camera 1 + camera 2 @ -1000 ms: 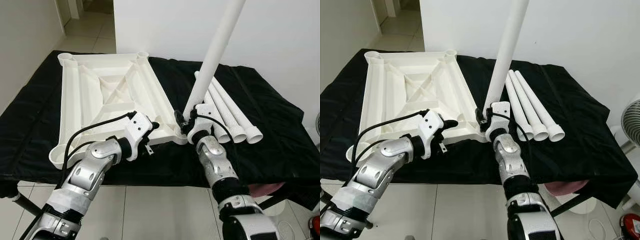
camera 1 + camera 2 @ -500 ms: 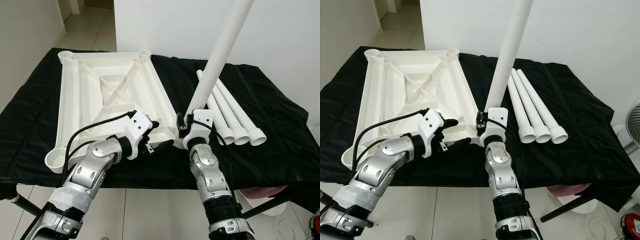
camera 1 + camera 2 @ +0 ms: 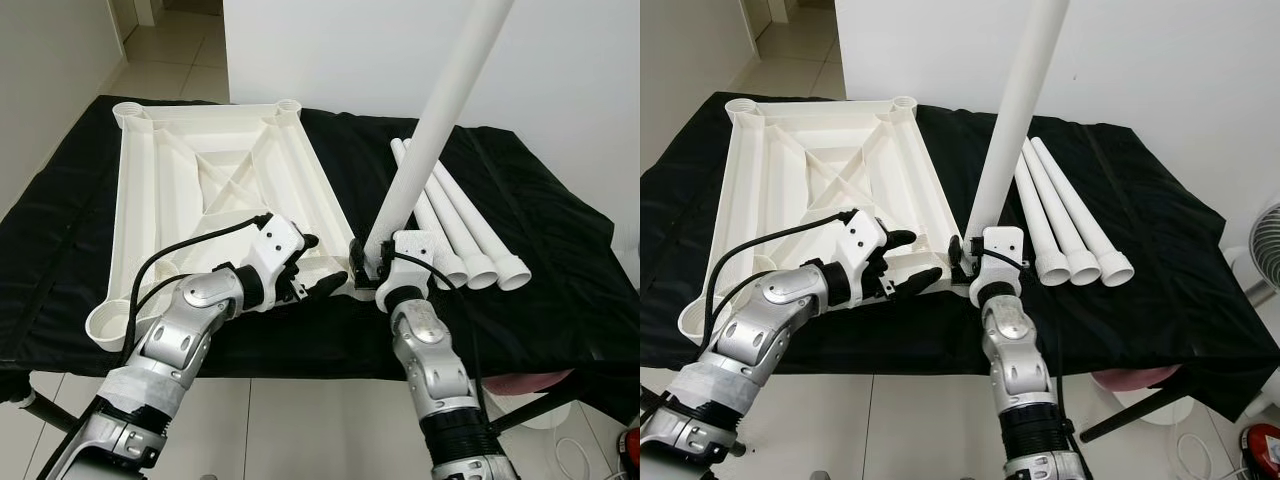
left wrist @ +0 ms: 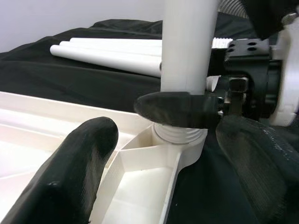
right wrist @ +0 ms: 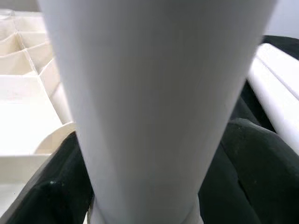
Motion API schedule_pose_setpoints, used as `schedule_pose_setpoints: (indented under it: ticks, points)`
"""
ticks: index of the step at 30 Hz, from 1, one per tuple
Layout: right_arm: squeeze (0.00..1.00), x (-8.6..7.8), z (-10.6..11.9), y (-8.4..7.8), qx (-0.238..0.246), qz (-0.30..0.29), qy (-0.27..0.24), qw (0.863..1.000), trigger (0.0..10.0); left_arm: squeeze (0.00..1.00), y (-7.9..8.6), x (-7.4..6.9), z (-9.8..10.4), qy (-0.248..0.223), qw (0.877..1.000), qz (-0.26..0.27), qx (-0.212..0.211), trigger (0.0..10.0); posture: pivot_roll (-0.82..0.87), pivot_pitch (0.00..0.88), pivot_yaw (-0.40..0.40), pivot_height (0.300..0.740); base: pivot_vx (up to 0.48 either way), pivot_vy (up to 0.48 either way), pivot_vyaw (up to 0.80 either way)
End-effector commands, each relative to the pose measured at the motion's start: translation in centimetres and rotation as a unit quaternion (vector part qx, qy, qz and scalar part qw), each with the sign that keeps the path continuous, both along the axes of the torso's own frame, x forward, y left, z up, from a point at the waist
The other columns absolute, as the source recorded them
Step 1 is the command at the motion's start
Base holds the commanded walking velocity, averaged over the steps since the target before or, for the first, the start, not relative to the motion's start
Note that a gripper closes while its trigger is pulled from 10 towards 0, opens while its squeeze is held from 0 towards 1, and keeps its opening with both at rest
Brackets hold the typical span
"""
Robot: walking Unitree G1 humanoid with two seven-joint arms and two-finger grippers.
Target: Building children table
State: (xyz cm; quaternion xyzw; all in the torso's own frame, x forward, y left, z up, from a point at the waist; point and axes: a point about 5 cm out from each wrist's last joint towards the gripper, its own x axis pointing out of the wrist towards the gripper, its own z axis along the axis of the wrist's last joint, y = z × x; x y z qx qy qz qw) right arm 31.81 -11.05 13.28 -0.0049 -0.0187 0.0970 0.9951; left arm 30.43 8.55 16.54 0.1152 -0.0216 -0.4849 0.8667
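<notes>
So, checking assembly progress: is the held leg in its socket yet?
In: the leg stands with its threaded end in the corner socket.

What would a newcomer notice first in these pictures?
A tall white leg stands in the near corner socket of the upturned tabletop, gripped low by the right end effector. The left end effector hovers open beside the leg. Three spare legs lie to the right.

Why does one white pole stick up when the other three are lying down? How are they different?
The standing pole leans only a little, its bottom end sitting in the corner socket of the upside-down tabletop; the three spare poles lie flat, side by side, on the black cloth. The right hand grips the standing pole; nothing holds the spare ones. The left hand hovers open over the tabletop's near edge. All four look alike: white round tubes.
</notes>
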Motion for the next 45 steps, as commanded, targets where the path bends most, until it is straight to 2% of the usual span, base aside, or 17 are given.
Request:
schedule_pose_setpoints:
  ticks: [1,3,4,6,9,11,13,14,16,20,21,23,24,35,36,44,45]
  points:
    - [0.00,0.1,-0.3,-0.2,0.001,0.008,0.005,1.000,10.0,0.00,0.0,0.1,-0.1,-0.001,1.000,-0.003,0.008,10.0,-0.05,0.000,-0.069,0.740,0.000,0.000,0.00]
    - [0.00,1.0,-0.1,-1.0,-0.011,0.065,0.002,0.998,10.0,0.00,-0.1,0.0,-0.1,-0.003,1.000,-0.002,0.008,10.0,-0.04,0.000,-0.069,0.740,0.000,0.000,0.00]
    - [0.00,1.0,-0.1,-1.0,-0.011,0.065,0.002,0.998,10.0,0.00,-0.1,0.0,-0.1,-0.003,1.000,-0.002,0.008,10.0,-0.04,0.000,-0.069,0.740,0.000,0.000,0.00]
    - [0.00,1.9,0.4,-1.8,-0.040,0.117,-0.009,0.992,10.0,0.00,-0.3,-0.2,-0.3,-0.002,1.000,-0.003,0.011,10.0,-0.04,0.000,-0.069,0.740,0.000,0.000,0.00]
    - [0.00,2.2,0.6,-2.0,-0.049,0.130,-0.013,0.990,10.0,0.00,-0.4,-0.3,-0.4,-0.002,1.000,-0.004,0.013,10.0,-0.04,0.000,-0.069,0.740,0.000,0.000,0.00]
    - [0.00,2.8,1.0,-2.0,-0.056,0.170,-0.013,0.984,10.0,0.00,-0.6,-0.6,-0.6,0.000,1.000,-0.009,0.013,10.0,-0.03,0.000,-0.071,0.740,0.000,0.000,0.00]
    - [0.00,2.9,1.1,-2.0,-0.058,0.182,-0.014,0.982,10.0,0.00,-0.7,-0.7,-0.7,0.001,1.000,-0.012,0.013,10.0,-0.03,0.000,-0.071,0.740,0.000,0.000,0.00]
    - [0.00,3.2,1.2,-1.9,-0.078,0.198,-0.017,0.977,10.0,0.00,-0.9,-0.9,-0.8,0.006,1.000,-0.016,0.011,10.0,-0.03,0.000,-0.074,0.740,0.000,0.000,0.00]
    - [0.00,3.2,1.2,-1.9,-0.078,0.198,-0.017,0.977,10.0,0.00,-0.9,-0.9,-0.8,0.006,1.000,-0.016,0.011,10.0,-0.03,0.000,-0.074,0.740,0.000,0.000,0.00]
    - [0.00,3.3,0.6,-1.5,-0.107,0.277,0.002,0.955,10.0,0.00,-1.7,-2.1,-1.5,0.013,0.999,-0.034,0.011,10.0,-0.02,0.000,-0.076,0.740,0.000,0.000,0.00]
    - [0.00,3.3,0.3,-1.4,-0.110,0.290,0.010,0.951,4.6,0.00,-1.9,-2.3,-1.6,0.014,0.999,-0.036,0.011,10.0,-0.01,0.000,-0.078,0.740,0.000,0.000,0.00]
    - [0.00,3.4,0.0,-1.5,-0.114,0.300,0.016,0.947,4.6,0.00,-1.9,-2.3,-1.6,0.015,0.999,-0.036,0.011,10.0,-0.01,0.000,-0.078,0.740,0.000,0.000,0.00]
    - [0.00,3.3,-0.3,-1.5,-0.112,0.305,0.021,0.945,0.0,0.00,-2.0,-2.3,-1.6,0.015,0.999,-0.037,0.010,10.0,-0.01,0.000,-0.081,0.740,0.000,0.000,0.00]
    - [0.00,3.2,-1.5,-1.8,-0.085,0.307,0.041,0.947,0.0,0.00,-1.9,-2.1,-1.3,0.010,0.999,-0.036,0.011,10.0,-0.01,0.000,-0.081,0.740,0.000,0.000,0.00]
    - [0.00,3.2,-1.5,-1.9,-0.072,0.297,0.042,0.951,10.0,0.00,-1.9,-2.1,-1.3,0.010,0.999,-0.035,0.011,10.0,-0.01,0.000,-0.083,0.740,0.000,0.000,0.00]
    - [0.00,3.1,-1.7,-1.9,-0.043,0.261,0.031,0.964,10.0,0.00,-1.8,-1.8,-1.2,0.005,1.000,-0.027,0.009,10.0,-0.01,0.000,-0.087,0.740,0.000,0.000,0.00]
    - [0.00,3.0,-1.7,-1.9,-0.038,0.239,0.026,0.970,10.0,0.00,-1.8,-1.8,-1.2,0.004,1.000,-0.025,0.010,10.0,-0.02,0.000,-0.088,0.740,0.000,0.000,0.00]
